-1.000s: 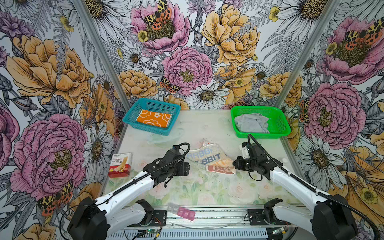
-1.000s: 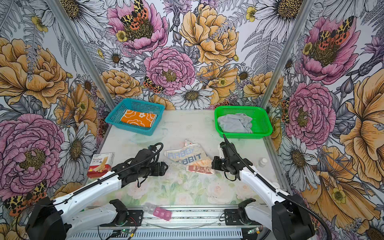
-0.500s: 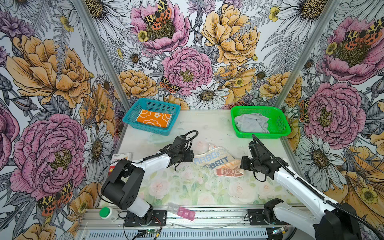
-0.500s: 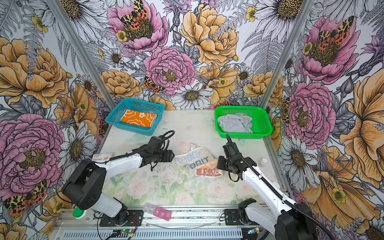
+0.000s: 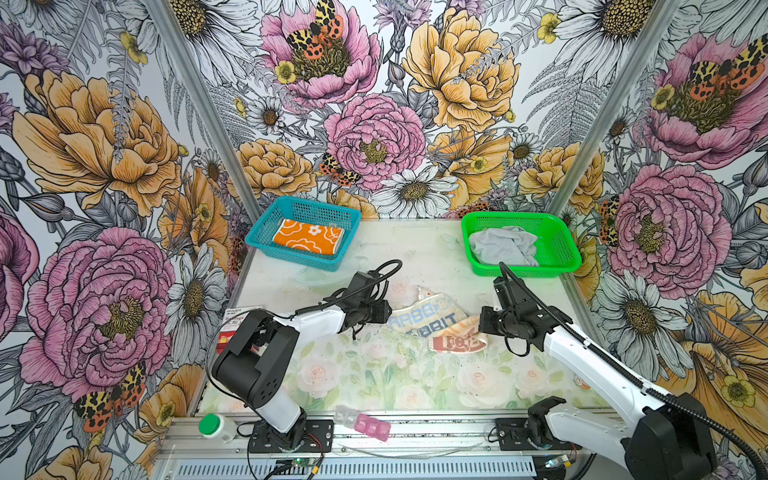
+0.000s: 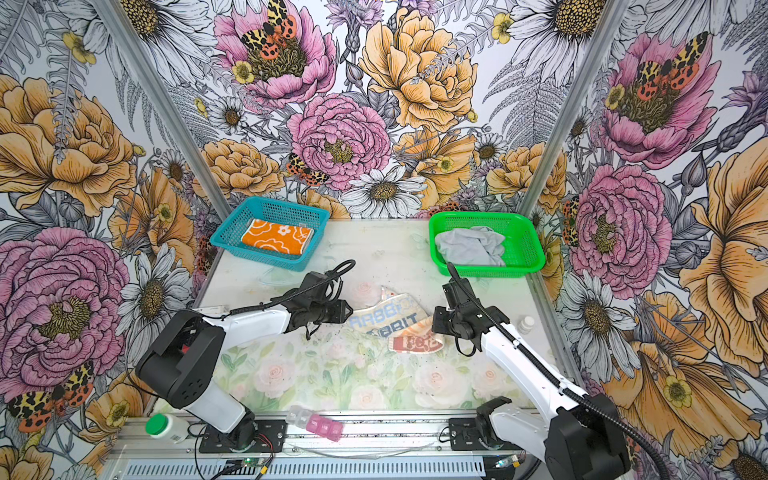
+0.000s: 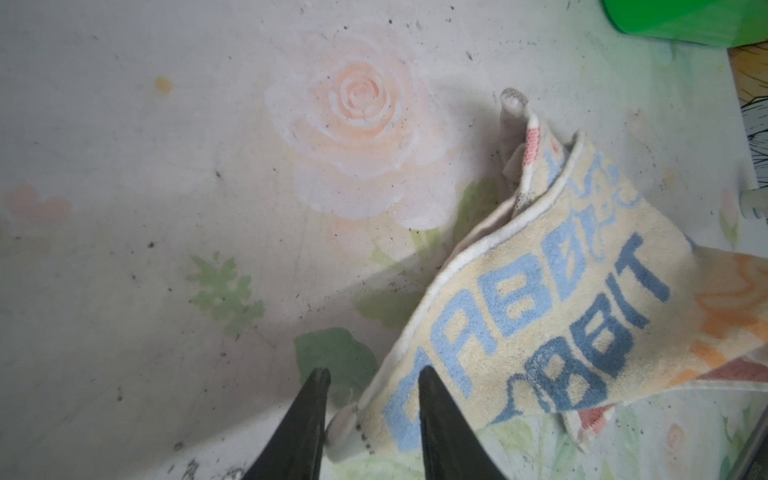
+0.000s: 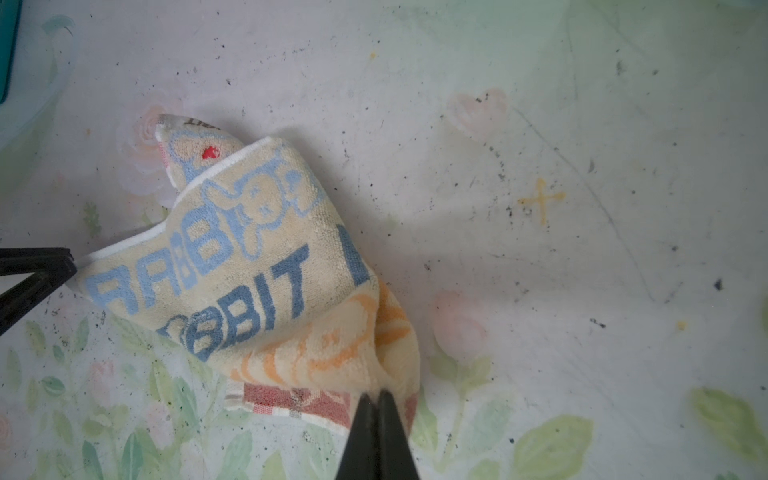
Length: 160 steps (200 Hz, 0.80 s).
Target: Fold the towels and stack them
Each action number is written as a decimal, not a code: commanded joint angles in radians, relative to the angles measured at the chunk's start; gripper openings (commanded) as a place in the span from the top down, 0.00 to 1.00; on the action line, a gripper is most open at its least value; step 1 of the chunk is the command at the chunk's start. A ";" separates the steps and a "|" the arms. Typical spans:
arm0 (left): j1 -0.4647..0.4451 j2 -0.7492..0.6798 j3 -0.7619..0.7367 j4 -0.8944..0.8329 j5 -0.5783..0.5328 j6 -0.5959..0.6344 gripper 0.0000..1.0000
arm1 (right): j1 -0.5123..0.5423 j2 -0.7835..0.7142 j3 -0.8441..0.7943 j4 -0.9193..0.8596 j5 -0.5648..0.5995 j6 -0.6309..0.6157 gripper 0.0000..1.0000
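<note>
We list on the table (image 6: 386,249): orange towel (image 6: 276,236), folded, in teal basket (image 6: 266,257); grey towel (image 6: 469,248), crumpled, in green basket (image 6: 524,245); RABBIT towel (image 6: 386,323), rumpled, between left end effector (image 6: 347,311) and right end effector (image 6: 433,323).

Lettered towel (image 5: 428,325) lies on the table (image 5: 374,376) between left hand (image 5: 389,316) and right hand (image 5: 482,326).

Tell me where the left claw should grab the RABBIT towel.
Its white-hemmed corner at the left end of the towel, approached low from the left. That corner lies free on the table, pointing at the left claw, whose jaws straddle it; the right claw pinches the opposite end.
</note>
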 commanded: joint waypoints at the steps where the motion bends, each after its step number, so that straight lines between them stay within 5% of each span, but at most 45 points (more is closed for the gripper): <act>1: -0.010 -0.013 -0.017 0.036 0.030 -0.016 0.61 | 0.002 0.030 0.067 0.007 0.025 -0.030 1.00; 32: -0.011 -0.013 -0.034 0.036 0.029 -0.021 0.67 | 0.002 0.067 0.122 0.007 0.025 -0.052 1.00; 64: -0.010 0.000 -0.054 0.036 0.022 -0.014 0.55 | 0.002 0.111 0.163 0.008 0.020 -0.078 1.00; 80: -0.010 0.004 -0.064 0.041 0.036 -0.015 0.69 | 0.002 0.133 0.182 0.011 0.016 -0.088 1.00; 99: -0.008 -0.005 -0.078 0.070 0.057 -0.027 1.00 | 0.002 0.166 0.222 0.017 0.000 -0.097 1.00; 160: -0.020 -0.327 -0.092 -0.044 0.066 -0.084 1.00 | 0.002 0.370 0.715 -0.059 -0.098 -0.189 1.00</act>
